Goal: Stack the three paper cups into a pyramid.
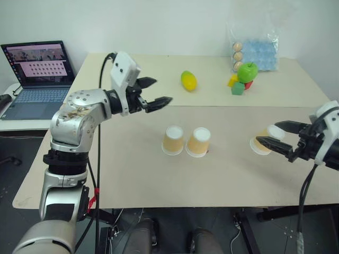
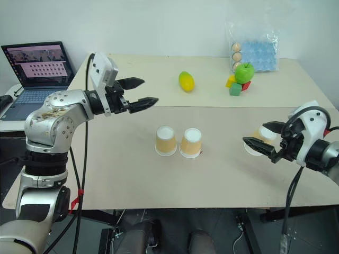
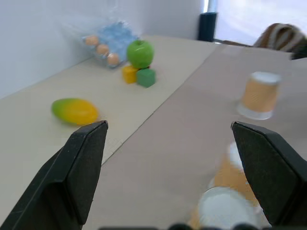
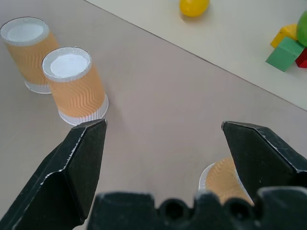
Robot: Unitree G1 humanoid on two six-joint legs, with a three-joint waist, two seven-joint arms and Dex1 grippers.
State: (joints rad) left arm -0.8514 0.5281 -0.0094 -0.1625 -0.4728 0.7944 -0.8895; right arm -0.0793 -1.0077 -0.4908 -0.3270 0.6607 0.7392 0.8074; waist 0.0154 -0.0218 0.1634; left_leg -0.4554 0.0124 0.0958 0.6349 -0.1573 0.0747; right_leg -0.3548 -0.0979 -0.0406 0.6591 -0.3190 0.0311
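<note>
A: Report the position of the three paper cups.

B: Two cups stand upside down, side by side and nearly touching, at the centre of the table. The left cup and the middle cup each rest on their wide rim, white base up. The third cup sits at the right of the frame, well apart from that pair, also base up. No cup rests on top of another.

A: State of the right gripper.

B: The right gripper is at the right edge of the frame with its fingers spread wide. The third cup stands on the table below the two black fingers. In the right wrist view the cup shows low between the fingers; it is not held.

A: State of the left gripper.

B: The left gripper is in the upper left-centre of the frame, raised above the table, pointing toward the right. Its fingers are spread and hold nothing.

A: Other items on the table.

B: A yellow-green fruit lies at upper centre. At upper right: a green apple on coloured blocks, and a clear bag behind them. A laptop is at upper left.
</note>
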